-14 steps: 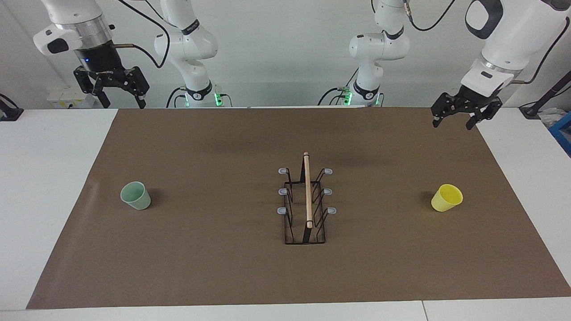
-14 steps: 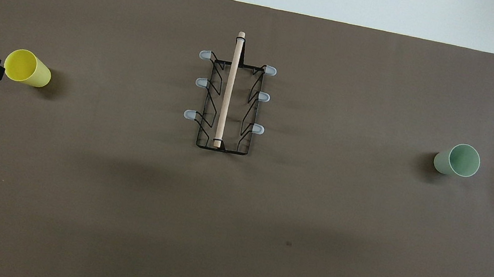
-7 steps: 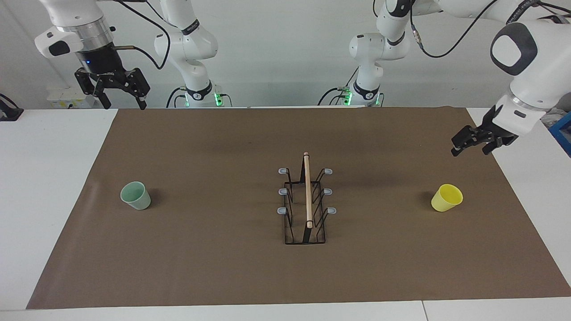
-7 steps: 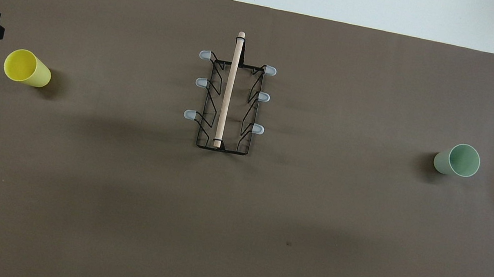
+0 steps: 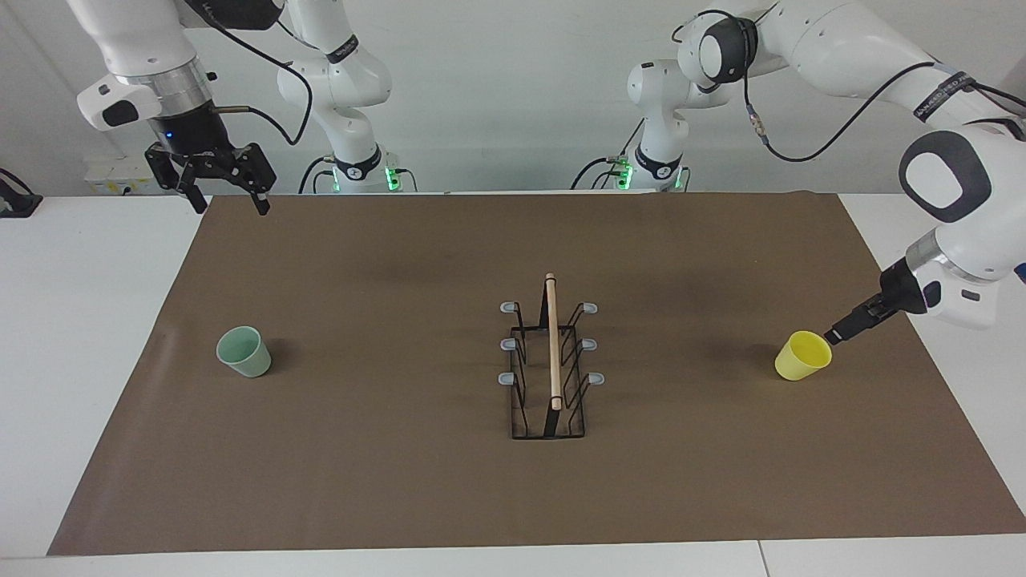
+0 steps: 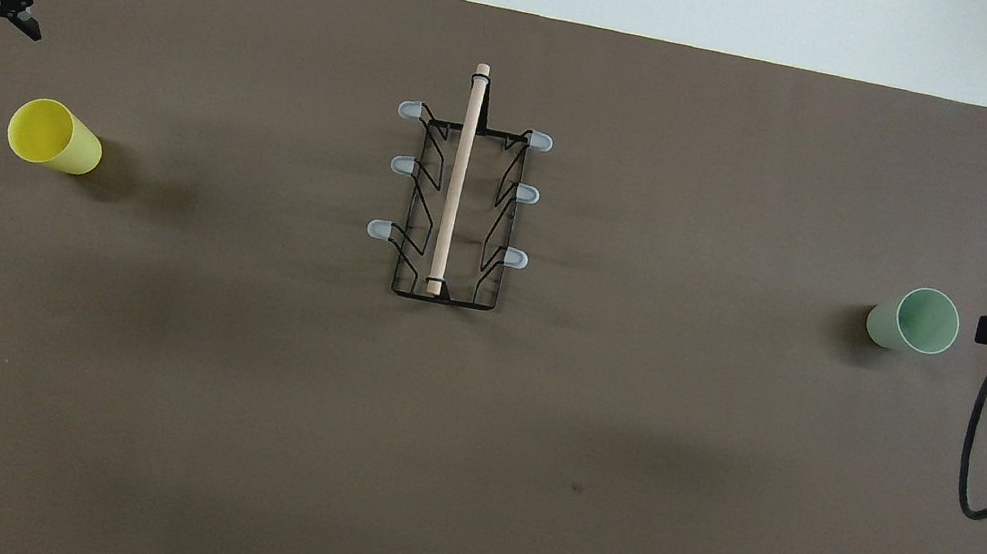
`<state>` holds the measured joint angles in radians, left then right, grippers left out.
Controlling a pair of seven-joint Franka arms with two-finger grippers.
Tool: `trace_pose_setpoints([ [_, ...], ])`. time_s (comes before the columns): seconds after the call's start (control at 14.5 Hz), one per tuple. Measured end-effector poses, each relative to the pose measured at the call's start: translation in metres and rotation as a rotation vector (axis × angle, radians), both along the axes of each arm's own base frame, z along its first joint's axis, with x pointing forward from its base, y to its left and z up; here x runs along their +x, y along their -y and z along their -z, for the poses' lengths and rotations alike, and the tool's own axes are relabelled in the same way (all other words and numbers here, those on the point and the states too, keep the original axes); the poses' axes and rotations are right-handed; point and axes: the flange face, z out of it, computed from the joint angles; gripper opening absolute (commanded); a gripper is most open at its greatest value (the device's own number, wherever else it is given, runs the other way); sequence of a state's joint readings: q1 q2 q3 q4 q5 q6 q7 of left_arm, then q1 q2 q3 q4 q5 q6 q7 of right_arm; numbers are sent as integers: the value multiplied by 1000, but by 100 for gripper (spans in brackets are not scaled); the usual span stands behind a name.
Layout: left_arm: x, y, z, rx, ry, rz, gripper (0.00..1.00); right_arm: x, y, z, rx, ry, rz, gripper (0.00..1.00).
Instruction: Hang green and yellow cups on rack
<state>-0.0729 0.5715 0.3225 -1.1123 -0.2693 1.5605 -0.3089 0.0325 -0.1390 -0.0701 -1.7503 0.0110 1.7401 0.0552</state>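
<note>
Brown mat (image 5: 401, 449) covers the table, black wire rack (image 5: 550, 361) with its wooden rod at its middle, all six grey-tipped pegs bare. We'd bring the left gripper (image 5: 838, 332), jaws spread and empty, just beside the yellow cup's (image 5: 802, 355) rim, squarely around the wall before closing. Right gripper (image 5: 226, 176) hangs wide open, empty, over the mat edge near its base. Mint green cup (image 5: 244, 351) stands upright toward the right arm's end; both cups small, tapered, handleless.
</note>
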Motion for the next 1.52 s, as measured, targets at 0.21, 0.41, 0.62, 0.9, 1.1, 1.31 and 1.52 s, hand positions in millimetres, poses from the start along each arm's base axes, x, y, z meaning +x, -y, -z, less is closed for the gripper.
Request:
trace_pose_setpoints([
  [0.21, 17, -16, 48, 35, -53, -157, 100, 4, -1, 22, 0, -4, -2, 100],
  [0.41, 33, -27, 83, 40, -36, -281, 100, 7, -12, 42, -1, -11, -21, 100],
  [0.62, 32, -53, 108, 9, -64, -418, 100, 10, -14, 71, -2, -31, -23, 100],
  [0.9, 26, -91, 135, -116, -112, -611, 100, 16, -14, 97, -6, -64, -23, 100],
  [1.1, 15, -110, 155, -207, -175, -788, 100, 17, -11, 101, -11, -67, -22, 100],
  [1.31, 0, -114, 168, -253, -240, -877, 100, 18, -9, 101, -69, -62, -49, 100],
  [1.52, -20, -117, 174, -309, -293, -945, 100, 17, -12, 105, -106, -71, -120, 100],
])
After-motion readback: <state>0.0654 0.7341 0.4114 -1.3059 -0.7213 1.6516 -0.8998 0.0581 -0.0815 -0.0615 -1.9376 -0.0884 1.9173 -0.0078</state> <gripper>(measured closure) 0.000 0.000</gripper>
